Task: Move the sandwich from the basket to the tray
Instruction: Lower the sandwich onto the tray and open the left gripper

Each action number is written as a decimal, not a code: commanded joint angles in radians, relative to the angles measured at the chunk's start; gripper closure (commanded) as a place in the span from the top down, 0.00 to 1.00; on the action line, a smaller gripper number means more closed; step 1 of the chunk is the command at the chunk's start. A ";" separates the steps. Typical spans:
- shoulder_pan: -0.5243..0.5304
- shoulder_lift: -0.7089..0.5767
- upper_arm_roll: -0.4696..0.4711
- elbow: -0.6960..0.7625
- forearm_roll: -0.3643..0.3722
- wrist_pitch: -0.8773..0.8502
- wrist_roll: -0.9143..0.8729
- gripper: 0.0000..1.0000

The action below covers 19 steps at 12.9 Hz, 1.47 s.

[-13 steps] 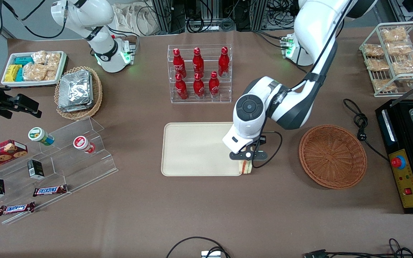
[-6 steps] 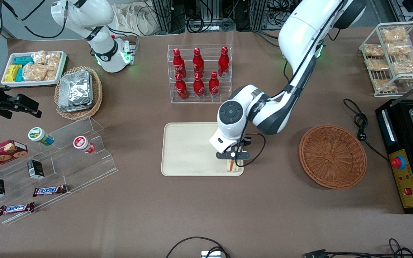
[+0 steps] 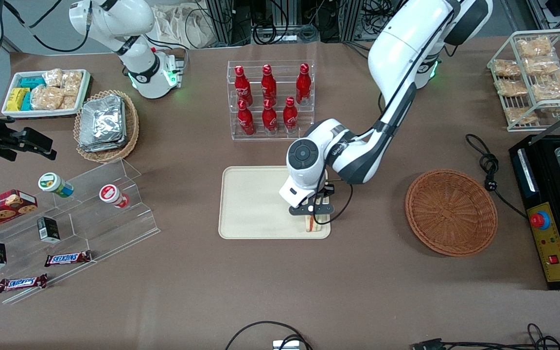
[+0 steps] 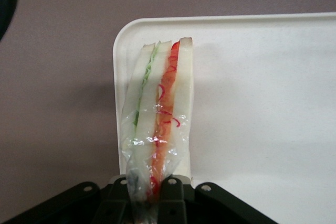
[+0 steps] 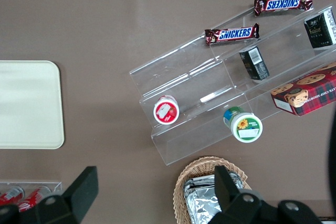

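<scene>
The sandwich [image 3: 313,224], a plastic-wrapped white wedge with red-orange and green filling, hangs in my left gripper [image 3: 312,215], which is shut on its wrapped end. It is over the corner of the cream tray [image 3: 255,204] nearest the front camera, toward the working arm's end. In the left wrist view the sandwich [image 4: 160,103] lies along the tray [image 4: 252,103] just inside its rim, pinched at the gripper [image 4: 149,195]. I cannot tell whether it touches the tray. The reddish-brown basket [image 3: 451,211] sits empty, farther toward the working arm's end.
A clear rack of red bottles [image 3: 270,99] stands just past the tray, farther from the front camera. A black cable [image 3: 489,167] and a black appliance [image 3: 550,214] lie past the basket. An acrylic stepped shelf [image 3: 90,214] with snacks lies toward the parked arm's end.
My gripper carried the sandwich from just outside the tray's edge to over the tray's corner, moving toward the parked arm's end. It stayed shut on the sandwich.
</scene>
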 commanded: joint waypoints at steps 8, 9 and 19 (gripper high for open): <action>-0.020 -0.016 0.017 -0.020 0.044 0.023 -0.089 1.00; -0.020 -0.022 0.017 -0.020 0.044 0.025 -0.101 1.00; 0.188 -0.390 0.030 -0.155 -0.120 -0.027 0.213 1.00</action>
